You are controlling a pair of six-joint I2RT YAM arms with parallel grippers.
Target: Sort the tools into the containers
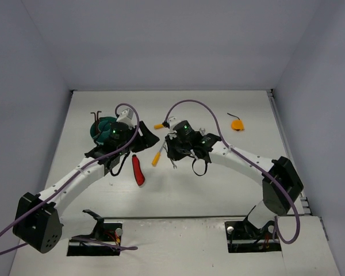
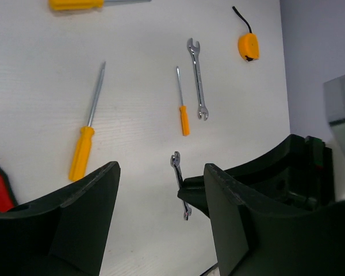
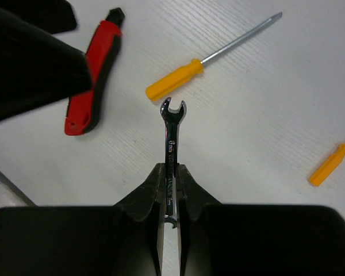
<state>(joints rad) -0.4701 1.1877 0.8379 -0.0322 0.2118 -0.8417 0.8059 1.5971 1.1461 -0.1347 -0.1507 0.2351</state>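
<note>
Silver, slim and face-on: the small wrench [image 3: 173, 112] is pinched between the right fingers [image 3: 160, 187], which are clenched on its shank. The open-end head pokes out past the tips and the other end is tucked back between them. The grip looks straight and centred. The wrench is clear of the desk [image 3: 264, 115].

Just beyond the tips lies an orange-handled screwdriver [image 3: 175, 82]. Off to their left is the red-and-black knife [image 3: 92, 80], and a smaller screwdriver [image 3: 331, 164] sits out to the right. The left fingers [image 2: 236, 201] are spread wide, grasping nothing, and the held wrench shows right in the gap between them.

The teal tub [image 1: 102, 129] sits past the left fingers, on the side away from the right ones, half hidden under the left wrist.

So the step, as I read it, is getting this wrench across to the tub. It has height enough for sideways travel, so the head should clear that screwdriver. Thin metal in a narrow pinch can pivot, so slow and level is the way. The left arm blocks the line. One option is a handover, with the left fingers closing on the exposed head before the right ones let go. The other is for the left arm to clear out. The release should be low over a compartment so nothing bounces.
</note>
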